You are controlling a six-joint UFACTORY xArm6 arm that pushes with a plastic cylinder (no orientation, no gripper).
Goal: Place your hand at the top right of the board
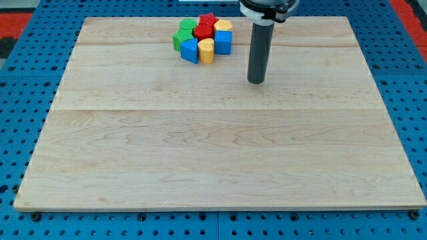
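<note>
My tip (pixel 256 81) rests on the wooden board (pixel 220 153) in its upper middle, a little right of centre. To its upper left sits a tight cluster of blocks near the board's top edge: a red star (pixel 208 20), a red block (pixel 203 32), a green block (pixel 188 25), a second green block (pixel 179 39), a blue block (pixel 190 51), a yellow heart (pixel 207 50), a blue cube (pixel 223 42) and a yellow block (pixel 223 25). The tip stands clear of them, about a block's width right of the blue cube. The board's top right corner (pixel 343 21) lies far to the tip's upper right.
The board lies on a blue perforated table (pixel 20 80) that shows on all sides. The arm's dark mount (pixel 267 8) hangs over the board's top edge above the rod.
</note>
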